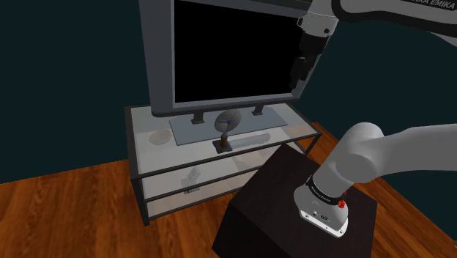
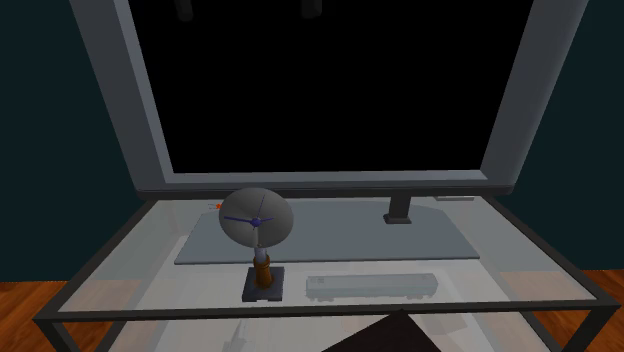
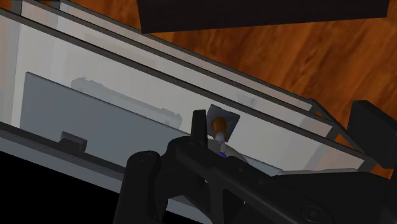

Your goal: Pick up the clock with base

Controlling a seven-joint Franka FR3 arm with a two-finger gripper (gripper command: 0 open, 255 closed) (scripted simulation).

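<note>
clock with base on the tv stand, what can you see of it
The clock is a round grey dial with thin blue hands on a slim stem and short brown column, set on a dark square base. It stands upright, dial facing away from the screen, on the glass top of the TV stand, just in front of the screen's grey foot plate. Only the glass touches it; a long grey train-like model lies beside it, apart.

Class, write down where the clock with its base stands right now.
In the second exterior view the clock stands left of centre on the glass table, near its front edge, a long grey block to its right.
</note>
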